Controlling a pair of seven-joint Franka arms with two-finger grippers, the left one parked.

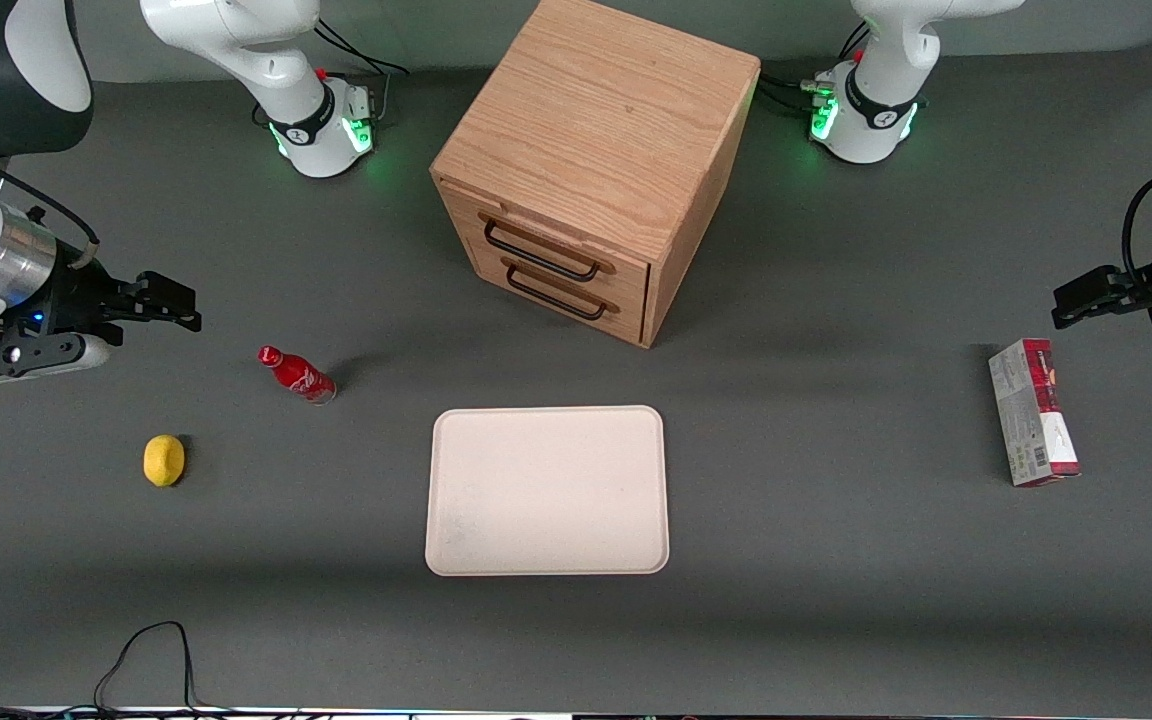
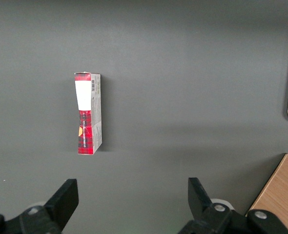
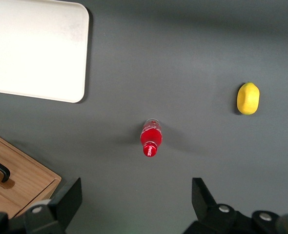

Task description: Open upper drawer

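We see the claw spread, hovering above the worktop near a red bottle (label unreadable) and lemon; the upper drawer sits shut, tray nearer us.

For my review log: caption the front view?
Open pincer hovers above the table, away from the closed upper drawer; cola bottle stands nearby.
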